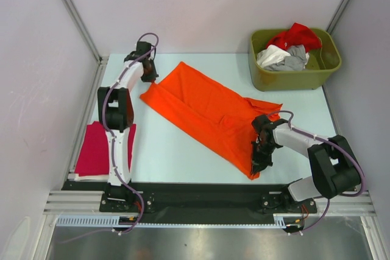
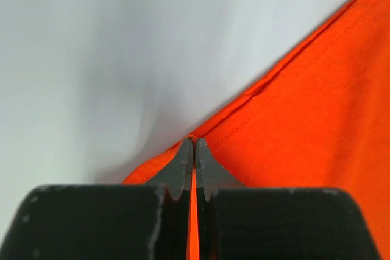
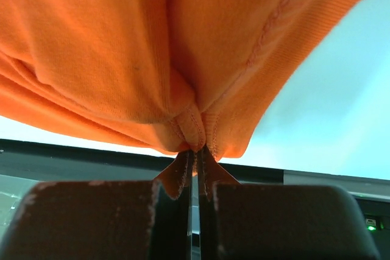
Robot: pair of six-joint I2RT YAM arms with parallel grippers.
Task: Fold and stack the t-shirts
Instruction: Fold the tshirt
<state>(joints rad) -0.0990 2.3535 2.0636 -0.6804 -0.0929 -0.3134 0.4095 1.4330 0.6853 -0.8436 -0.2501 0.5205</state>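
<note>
— Why are both claws pinched on the orange t-shirt [image 1: 207, 108]?
— To stretch it out. My left gripper [image 2: 194, 145] is clamped together on a stitched hem corner at the far-left end. My right gripper [image 3: 196, 153] is clamped on a bunched hem at the near-right end. So the cloth lies diagonally across the table [image 1: 177, 156], one long flap doubled over.
— What's the fabric like?
— Soft, fine-ribbed knit, limp. It sags in heavy folds above the right claw, and I judge it wrinkles unless pulled taut.
— And the others?
— The magenta tee [image 1: 91, 150] lies flat at the near left, folded, I think. The red, white and grey tees [image 1: 286, 50] sit crumpled in the olive bin [image 1: 292, 80].
</note>
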